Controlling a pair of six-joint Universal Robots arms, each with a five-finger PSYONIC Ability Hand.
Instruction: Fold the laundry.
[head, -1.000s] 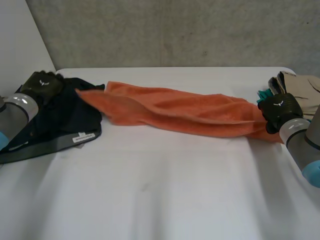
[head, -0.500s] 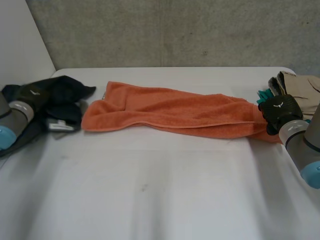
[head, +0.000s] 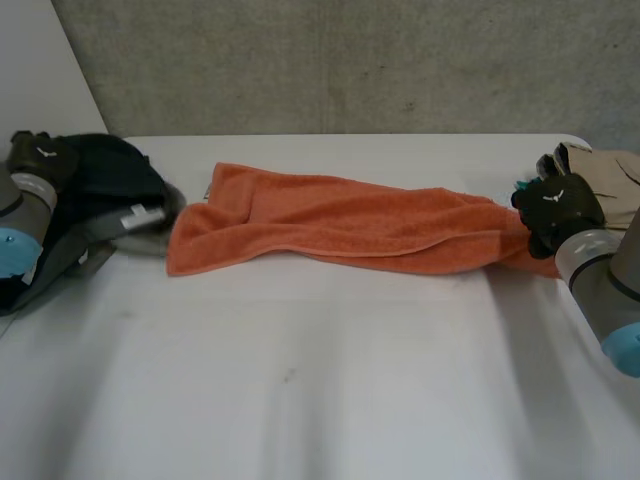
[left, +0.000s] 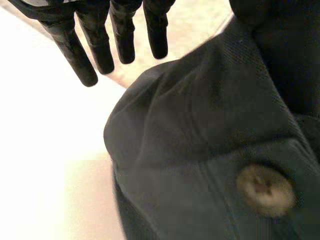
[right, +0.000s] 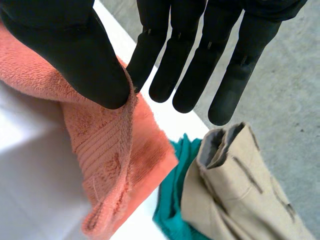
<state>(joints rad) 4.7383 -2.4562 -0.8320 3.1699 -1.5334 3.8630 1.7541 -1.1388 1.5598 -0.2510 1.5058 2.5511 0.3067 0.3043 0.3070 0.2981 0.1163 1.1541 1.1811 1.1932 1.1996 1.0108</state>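
Observation:
An orange towel (head: 340, 220) lies stretched lengthwise across the back of the white table (head: 320, 380), loosely folded along its length. My right hand (head: 555, 205) is shut on its right end: in the right wrist view the thumb (right: 75, 55) pinches the towel's (right: 105, 145) edge against the fingers. My left hand (head: 40, 155) is at the table's far left, beside a heaped dark garment (head: 100, 190). In the left wrist view its fingers (left: 95, 45) are straight and hold nothing, and the dark garment (left: 210, 130) with a pale button (left: 265, 190) lies under the palm.
A beige garment (head: 605, 180) and a teal cloth (head: 522, 187) lie at the back right corner, just behind my right hand; both also show past its fingertips, beige garment (right: 235, 190) and teal cloth (right: 175, 200). A grey wall stands behind the table.
My left hand has drawn back to the far left, bunching the dark garment into a heap. The towel's left end has settled on the table. My right hand has held still.

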